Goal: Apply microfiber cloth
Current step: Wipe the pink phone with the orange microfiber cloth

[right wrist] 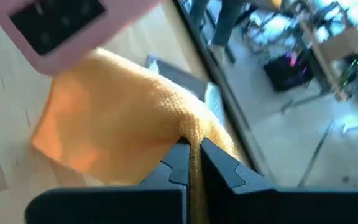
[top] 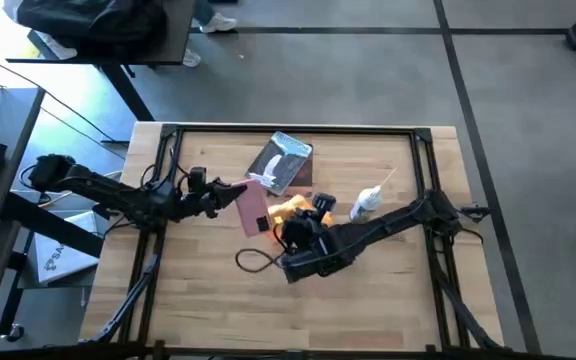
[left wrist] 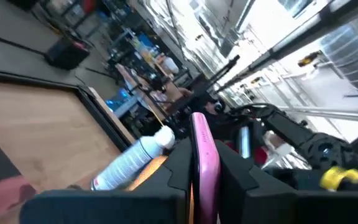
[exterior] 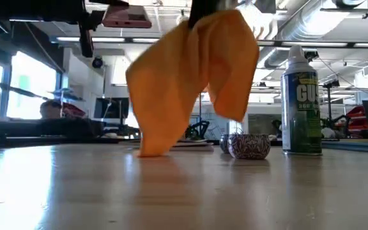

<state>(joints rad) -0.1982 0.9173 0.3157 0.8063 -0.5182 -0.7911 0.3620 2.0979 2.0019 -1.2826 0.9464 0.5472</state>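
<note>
Overhead, tabletop-level, wrist views; all seemingly share cloth (exterior: 190, 83).

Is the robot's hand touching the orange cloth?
Touching. In the right wrist view, the right hand has its dark fingers pinched on a fold of the microfiber cloth, no gap between them.

A workshop-like lab: exposed ceiling ducts (exterior: 312, 29), cluttered workbenches (exterior: 56, 128), concrete floor (top: 368, 80).

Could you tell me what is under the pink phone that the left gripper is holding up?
In the right wrist view, the pink phone sits above the microfiber cloth pinched by the right gripper. The cloth's lower end reaches the wooden table. Whatever lies beneath the cloth is covered.
</note>
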